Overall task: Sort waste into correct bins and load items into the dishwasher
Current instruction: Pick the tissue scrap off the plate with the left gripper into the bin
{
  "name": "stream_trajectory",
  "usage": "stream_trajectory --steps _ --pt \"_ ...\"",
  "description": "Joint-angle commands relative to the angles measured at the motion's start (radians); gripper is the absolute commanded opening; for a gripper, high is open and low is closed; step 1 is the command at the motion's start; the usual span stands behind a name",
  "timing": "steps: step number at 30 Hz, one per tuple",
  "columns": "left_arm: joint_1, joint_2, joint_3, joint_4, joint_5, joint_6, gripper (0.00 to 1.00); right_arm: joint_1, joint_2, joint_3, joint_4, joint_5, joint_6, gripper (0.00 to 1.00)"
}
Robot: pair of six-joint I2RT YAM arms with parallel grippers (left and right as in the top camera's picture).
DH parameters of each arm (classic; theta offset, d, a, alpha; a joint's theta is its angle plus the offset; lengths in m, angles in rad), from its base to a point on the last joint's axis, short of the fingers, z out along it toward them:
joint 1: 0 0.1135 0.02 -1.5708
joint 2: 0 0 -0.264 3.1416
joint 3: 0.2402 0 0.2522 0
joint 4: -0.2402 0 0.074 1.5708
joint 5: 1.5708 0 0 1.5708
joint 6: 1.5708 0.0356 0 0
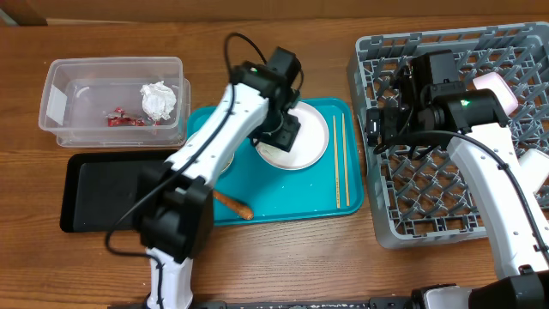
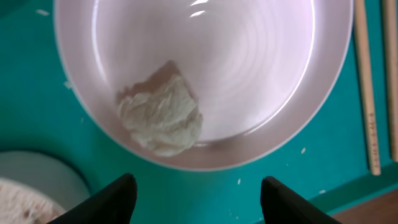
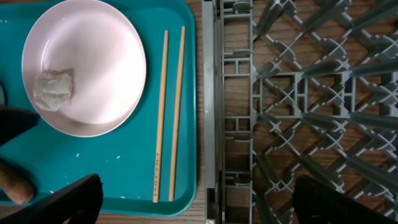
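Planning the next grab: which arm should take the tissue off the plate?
Left. Its open gripper hangs right over the plate, with the tissue just ahead of its fingers. The right gripper, also open, sits over the rack edge, farther off.

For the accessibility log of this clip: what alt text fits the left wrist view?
A crumpled white tissue lies on a white round plate on a teal tray, just beyond the open left hand. Two wooden chopsticks lie on the tray at right; the rim of another dish shows at lower left.
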Motion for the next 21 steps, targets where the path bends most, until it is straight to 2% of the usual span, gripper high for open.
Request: stream_trajectory --steps 1,9,11,13,14,16,17,19,21 --pt "-0.014 0.084 0.002 0.024 -0.027 0.043 0.66 -0.002 -0.001 0.0 0.005 0.016 0.011 1.0" --pt "-0.014 0.158 0.002 0.084 -0.082 0.042 0.67 -0.002 -0.001 0.0 0.005 0.016 0.011 1.0" --pt "-0.014 0.177 0.002 0.087 -0.081 0.042 0.66 -0.002 -0.001 0.0 0.005 0.016 0.01 1.0" --pt "-0.014 0.195 0.002 0.082 -0.081 0.042 0.61 -0.002 -0.001 0.0 0.005 0.016 0.01 1.0" --pt "-0.014 0.203 0.002 0.081 -0.082 0.042 0.57 -0.002 -0.001 0.0 0.005 0.016 0.01 1.0" --pt "-0.014 0.206 0.002 0.078 -0.082 0.042 0.4 -0.002 -0.001 0.0 0.005 0.016 0.01 1.0" --pt "-0.013 0.204 0.002 0.077 -0.082 0.042 0.2 -0.002 -0.001 0.0 0.005 0.016 0.01 1.0" --pt "-0.011 0.199 0.004 0.077 -0.09 0.041 0.04 -0.002 -0.001 0.0 0.005 0.016 0.01 1.0" --pt "-0.009 0.19 0.017 0.066 -0.114 0.029 0.04 -0.002 -0.001 0.0 0.005 0.016 0.01 1.0"
